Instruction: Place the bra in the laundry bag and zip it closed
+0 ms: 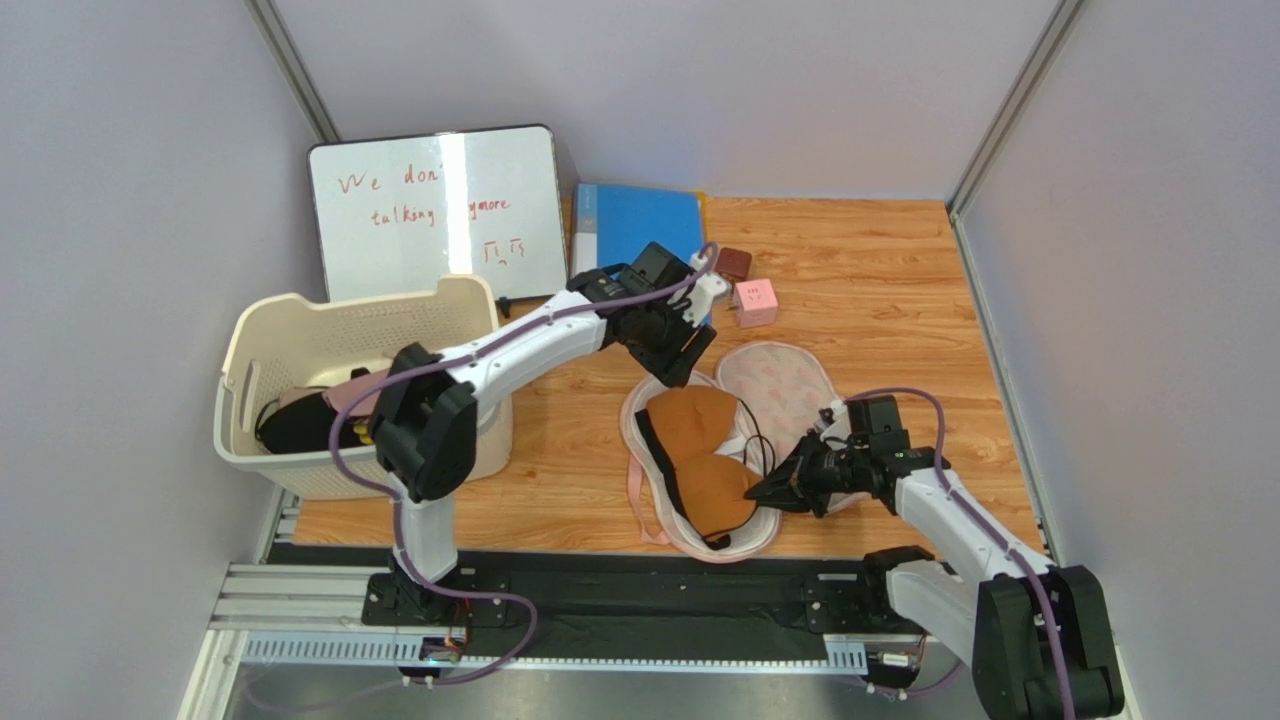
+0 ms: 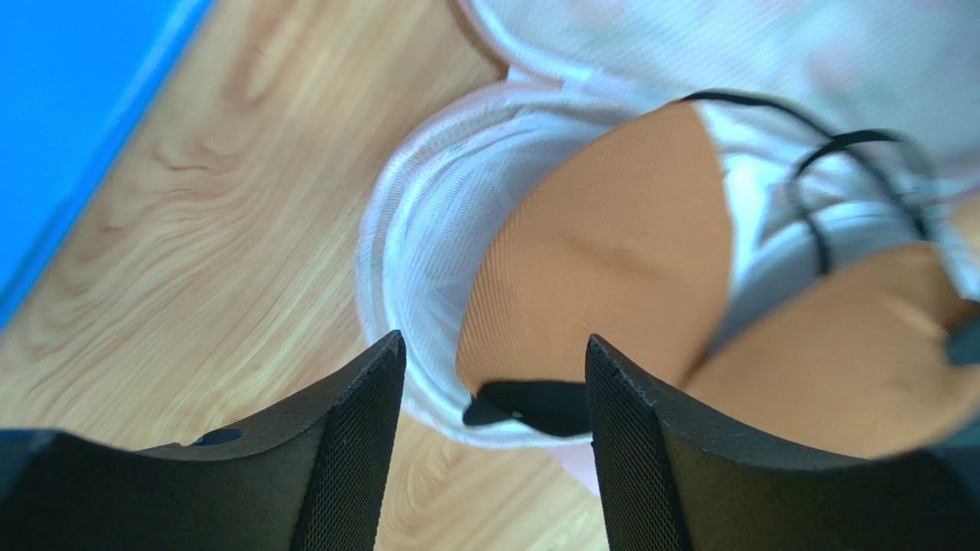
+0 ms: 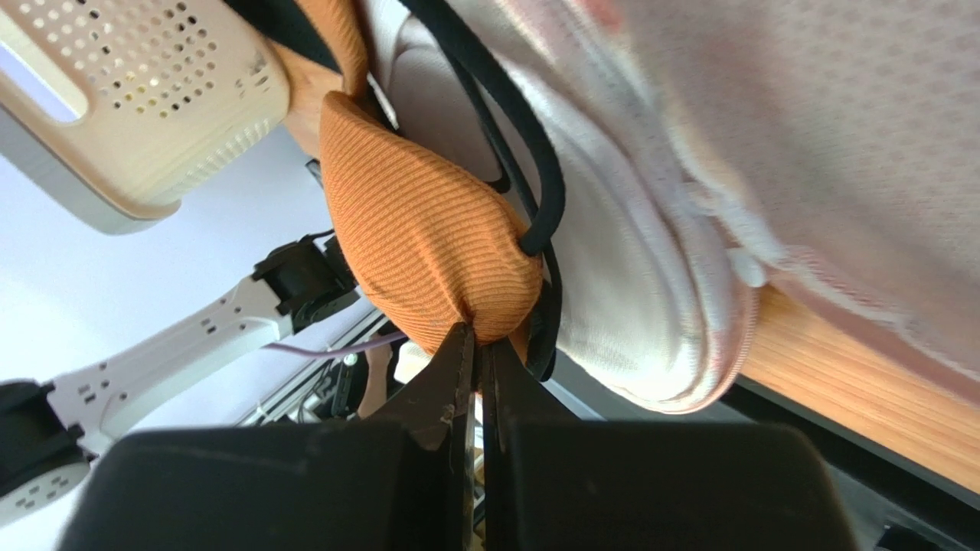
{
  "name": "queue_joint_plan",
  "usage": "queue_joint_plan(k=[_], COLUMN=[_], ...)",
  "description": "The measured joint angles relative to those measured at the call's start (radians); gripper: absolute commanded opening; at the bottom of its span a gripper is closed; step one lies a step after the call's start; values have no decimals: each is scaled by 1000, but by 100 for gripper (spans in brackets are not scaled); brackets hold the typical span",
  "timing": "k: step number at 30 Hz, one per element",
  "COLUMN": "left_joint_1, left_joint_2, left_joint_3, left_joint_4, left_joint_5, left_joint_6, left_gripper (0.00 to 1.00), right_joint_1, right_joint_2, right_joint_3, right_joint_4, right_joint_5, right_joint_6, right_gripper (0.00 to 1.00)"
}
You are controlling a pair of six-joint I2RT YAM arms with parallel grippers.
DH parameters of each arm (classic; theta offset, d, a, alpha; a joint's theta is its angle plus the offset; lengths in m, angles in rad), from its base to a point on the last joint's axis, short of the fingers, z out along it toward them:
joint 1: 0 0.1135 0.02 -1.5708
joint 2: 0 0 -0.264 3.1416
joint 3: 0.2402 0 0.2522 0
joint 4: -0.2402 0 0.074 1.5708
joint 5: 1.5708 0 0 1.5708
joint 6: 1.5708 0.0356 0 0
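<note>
Setting: robotics lab test cell.
Enclosure: plain grey panel walls (image 1: 135, 180), metal corner posts (image 1: 293, 68).
Bench: wood-grain table (image 1: 887, 285); aluminium rail (image 1: 301, 608) at near edge, arm bases (image 1: 428, 582) bolted there.
Extras: handwritten whiteboard (image 1: 436, 210).

My left arm (image 1: 519, 348) and right arm (image 1: 962, 518): white links, black joints (lilac cables (image 1: 343, 450) trailing); black textured fingers (image 2: 345, 459).

The orange-brown padded bra (image 3: 426, 241) is finely ribbed matt cloth, the peanut-shaped laundry bag (image 2: 426, 264) sheer white mesh, the tabletop (image 2: 230, 264) smooth pale wood grain, the cream perforated basket (image 3: 138, 103) plastic.
</note>
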Motion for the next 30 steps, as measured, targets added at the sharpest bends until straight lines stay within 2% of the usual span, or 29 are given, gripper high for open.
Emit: queue_joint_plan(k=[1,5,10,15,21,29,30], left_joint_1=[0,-6,-105,-260,-342,-348,-348], left_joint_2=[-35,-231,-368,-293,-171,-122,-117], left_joint_3=[-4,-93,-280,-396,-406,-462,-470], left_joint_4=[3,78,205,323,408,500,504], left_joint_5=[0,27,74,106,97,58,52], left_joint_6=[-11,-101,-214,-338,-430,-519,-524], left_gripper=[65,50,46,39,36,35,35], right_joint_1=[-3,-12,-14,-14,-14,-14,-14], right_joint_2=[0,17,65,76,59,5,-5], right_joint_3=[-2,-2,13,35,73,104,118], right_joint_4=[-5,-21,-62,-90,-131,-193,-216], right_joint_5=[8,53,118,165,211,247,262], right_joint_6=[-5,-34,-102,-164,-217,-235,-236], right_gripper=[1,7,10,17,28,58,66])
